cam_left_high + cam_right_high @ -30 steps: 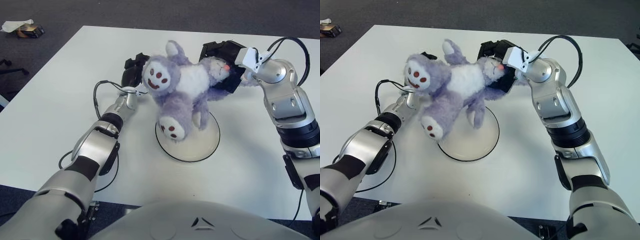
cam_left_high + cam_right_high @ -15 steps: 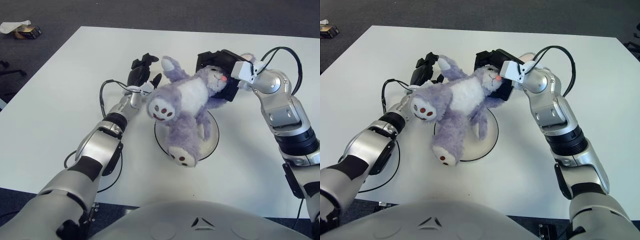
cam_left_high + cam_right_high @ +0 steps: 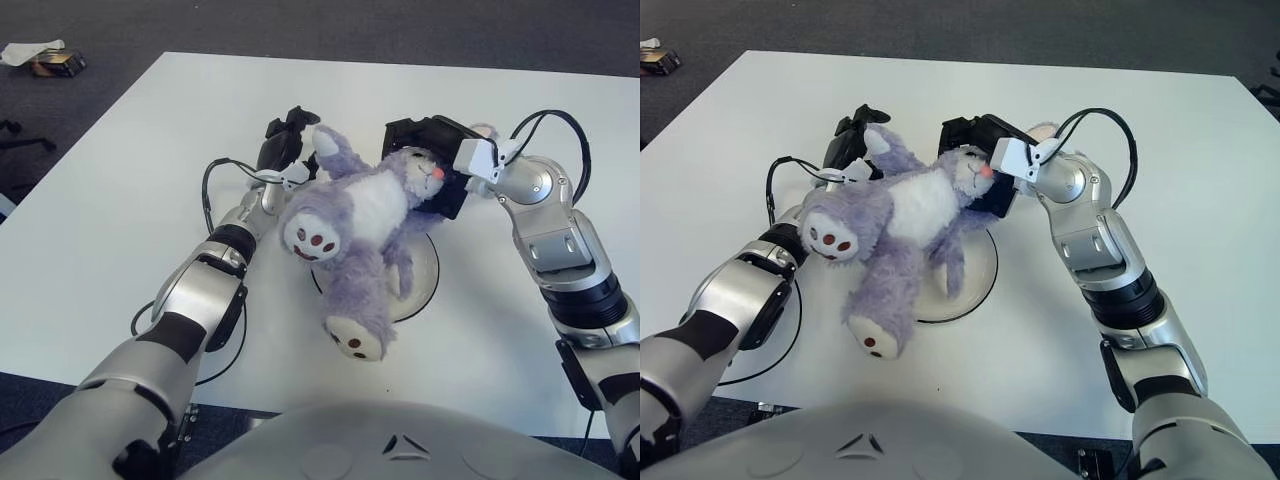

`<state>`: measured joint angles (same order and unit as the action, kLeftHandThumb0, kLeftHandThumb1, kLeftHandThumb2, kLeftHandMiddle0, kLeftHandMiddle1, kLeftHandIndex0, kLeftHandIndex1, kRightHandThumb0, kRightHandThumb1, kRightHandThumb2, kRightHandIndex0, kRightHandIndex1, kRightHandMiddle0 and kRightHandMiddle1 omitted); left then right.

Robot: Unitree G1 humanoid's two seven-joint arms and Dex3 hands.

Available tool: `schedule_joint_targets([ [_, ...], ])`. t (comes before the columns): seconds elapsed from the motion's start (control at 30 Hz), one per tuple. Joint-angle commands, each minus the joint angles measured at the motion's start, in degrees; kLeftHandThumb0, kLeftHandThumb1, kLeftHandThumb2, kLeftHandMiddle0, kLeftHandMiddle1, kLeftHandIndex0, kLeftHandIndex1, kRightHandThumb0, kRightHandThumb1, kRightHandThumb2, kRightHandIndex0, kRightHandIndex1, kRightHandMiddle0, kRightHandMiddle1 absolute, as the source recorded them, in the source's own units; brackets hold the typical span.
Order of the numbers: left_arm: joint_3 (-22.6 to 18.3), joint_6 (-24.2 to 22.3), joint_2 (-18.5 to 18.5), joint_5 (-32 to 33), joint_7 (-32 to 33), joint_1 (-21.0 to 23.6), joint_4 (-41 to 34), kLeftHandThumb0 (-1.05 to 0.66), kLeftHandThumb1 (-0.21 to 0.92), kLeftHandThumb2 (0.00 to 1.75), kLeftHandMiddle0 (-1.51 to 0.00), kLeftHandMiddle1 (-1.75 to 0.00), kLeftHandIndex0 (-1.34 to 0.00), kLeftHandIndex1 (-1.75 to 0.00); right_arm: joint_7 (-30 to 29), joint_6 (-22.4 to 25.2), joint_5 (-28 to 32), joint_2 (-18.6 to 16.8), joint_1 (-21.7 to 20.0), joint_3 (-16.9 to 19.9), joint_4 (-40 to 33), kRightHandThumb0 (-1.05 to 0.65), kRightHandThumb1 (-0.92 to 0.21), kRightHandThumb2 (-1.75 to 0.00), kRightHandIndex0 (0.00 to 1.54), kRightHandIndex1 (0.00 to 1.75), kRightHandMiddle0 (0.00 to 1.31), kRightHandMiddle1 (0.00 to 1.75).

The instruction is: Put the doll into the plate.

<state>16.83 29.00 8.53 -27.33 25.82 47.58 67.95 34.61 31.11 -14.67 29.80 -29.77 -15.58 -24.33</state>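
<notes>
Looking through the right eye view, you see more plate (image 3: 978, 282); your right hand (image 3: 980, 160) clasps the doll (image 3: 902, 215) by its head, left hand (image 3: 285, 145) released beside its raised arm.

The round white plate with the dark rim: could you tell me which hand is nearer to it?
Right. The right hand grips the purple plush doll's head just above the plate; the left hand is farther off, up-left, beside the doll's paw.
</notes>
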Motion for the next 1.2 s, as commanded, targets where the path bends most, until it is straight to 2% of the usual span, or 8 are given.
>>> schedule_joint_targets([
  [0.0, -0.39, -0.97, -0.07, 0.54, -1.36, 0.82, -0.62, -0.84, 0.92, 1.03, 0.0, -1.16, 0.0, -1.23, 0.9, -0.16, 0.74, 0.35, 1.38, -0.1, -0.75, 0.57, -0.09, -1.59, 0.8, 1.75, 1.03, 1.75],
  [0.23, -0.42, -1.84, -0.06, 0.5, -2.6, 0.78, -1.35, -0.82, 0.92, 1.01, 0.0, -1.25, 0.0, -1.27, 1.63, -1.11, 0.92, 0.27, 2.55, -0.14, -0.76, 0.56, -0.11, -1.57, 0.78, 1.75, 0.94, 1.75],
  [0.37, -0.29, -2.22, -0.04, 0.36, -3.49, 0.71, -1.68, -0.81, 0.92, 1.01, -0.01, -1.32, 0.0, -1.3, 1.88, -1.62, 1.24, 0.49, 4.04, 0.19, -1.11, 0.11, -0.02, -1.6, 0.84, 1.75, 0.77, 1.57],
  [0.53, -0.94, -2.79, -0.27, 1.22, -5.31, 0.63, -2.06, -0.8, 0.92, 1.02, -0.03, -1.38, 0.0, -1.3, 2.27, -3.81, 1.52, 0.88, 4.8, 0.42, -0.64, 0.01, -0.08, -1.53, 0.81, 1.75, 0.67, 1.54],
  [0.67, -1.71, -3.02, -0.55, 2.17, -6.74, 0.53, -2.35, -0.8, 0.92, 1.02, -0.03, -1.42, 0.0, -1.34, 2.79, -4.16, 2.28, 0.93, 5.23, 1.09, -0.4, 0.0, -0.23, -1.41, 0.59, 1.75, 0.55, 1.7],
  [0.93, -2.42, -3.12, -0.67, 3.36, -8.18, 0.41, -2.58, -0.79, 0.92, 1.03, -0.02, -1.48, 0.0, -1.43, 5.01, -7.53, 4.96, 2.14, 5.44, 2.25, 0.58, -0.01, -0.46, -1.07, 0.49, 1.75, 0.44, 1.52],
  [1.0, -2.61, -3.21, -0.81, 3.55, -8.37, 0.35, -2.74, -0.79, 0.92, 1.03, -0.02, -1.49, 0.0, -1.45, 5.46, -8.19, 5.78, 2.48, 5.72, 2.79, 0.63, -0.2, -0.53, -0.97, 0.28, 1.75, 0.45, 1.58],
  [1.17, -2.85, -3.35, -0.99, 3.86, -8.65, 0.32, -2.94, -0.77, 0.92, 1.01, 0.0, -1.56, 0.0, -1.57, 6.74, -10.83, 7.34, 3.38, 5.73, 3.75, 1.08, -0.47, -0.25, -1.07, 0.04, 1.38, 0.06, 1.55],
])
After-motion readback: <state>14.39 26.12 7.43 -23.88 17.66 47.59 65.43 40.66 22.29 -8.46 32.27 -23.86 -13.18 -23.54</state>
